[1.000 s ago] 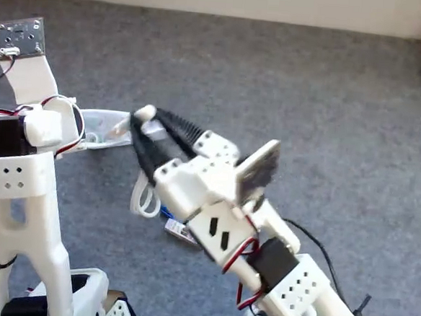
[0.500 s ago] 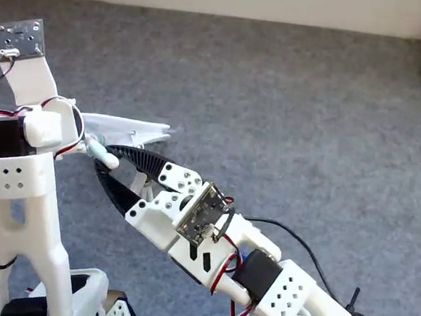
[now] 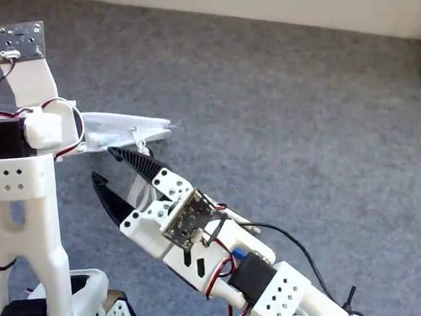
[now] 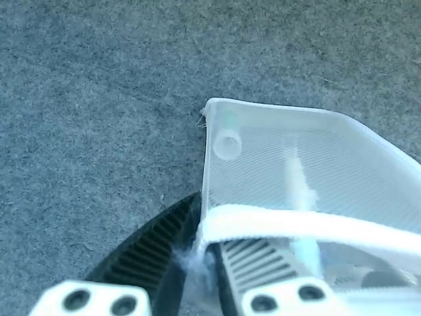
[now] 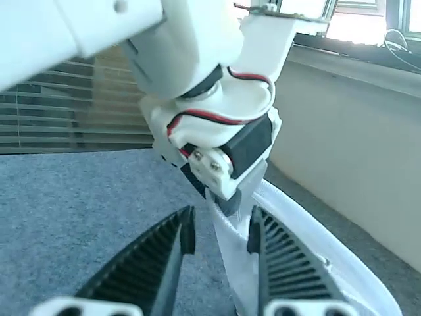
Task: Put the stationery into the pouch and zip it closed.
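Left wrist view: left claw (image 4: 205, 227) grips pouch (image 4: 296, 164).

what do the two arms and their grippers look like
The left arm and right arm are white plastic shells with rows of small holes, black motor blocks and thin red, black and white wires. A black cable loops off the right arm. The left gripper and right gripper have black, ribbed fingers. Each arm carries a small circuit board.
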Motion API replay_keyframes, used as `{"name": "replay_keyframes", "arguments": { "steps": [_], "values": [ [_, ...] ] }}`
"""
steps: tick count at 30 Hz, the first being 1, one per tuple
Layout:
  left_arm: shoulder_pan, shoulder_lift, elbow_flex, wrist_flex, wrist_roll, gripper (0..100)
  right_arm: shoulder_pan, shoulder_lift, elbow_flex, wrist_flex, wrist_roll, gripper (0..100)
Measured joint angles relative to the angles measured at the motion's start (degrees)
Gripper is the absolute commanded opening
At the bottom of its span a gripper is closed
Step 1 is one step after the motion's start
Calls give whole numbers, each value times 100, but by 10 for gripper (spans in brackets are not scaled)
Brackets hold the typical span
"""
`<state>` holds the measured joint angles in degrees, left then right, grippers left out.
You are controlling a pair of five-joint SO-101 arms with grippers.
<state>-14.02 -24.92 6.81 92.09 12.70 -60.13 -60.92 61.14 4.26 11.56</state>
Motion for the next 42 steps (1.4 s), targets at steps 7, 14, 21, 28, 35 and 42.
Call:
{"name": "replay_keyframes", "arguments": {
  "steps": [7,14,21,28,35,42],
  "values": [
    [0,0,0,-9,0,10,9,0,0,9,0,125],
    [0,0,0,-9,0,10,422,-703,-123,668,0,124],
    [-18,0,0,-9,0,10,475,-1046,-1187,2470,0,124],
    [-325,0,0,-9,0,10,967,-1064,-1503,3596,0,124],
    [-369,0,9,-9,0,9,1873,-1055,-1477,4325,-316,126],
    [-378,0,9,-9,0,8,1952,-264,-1099,4360,-615,127]
  ]
}}
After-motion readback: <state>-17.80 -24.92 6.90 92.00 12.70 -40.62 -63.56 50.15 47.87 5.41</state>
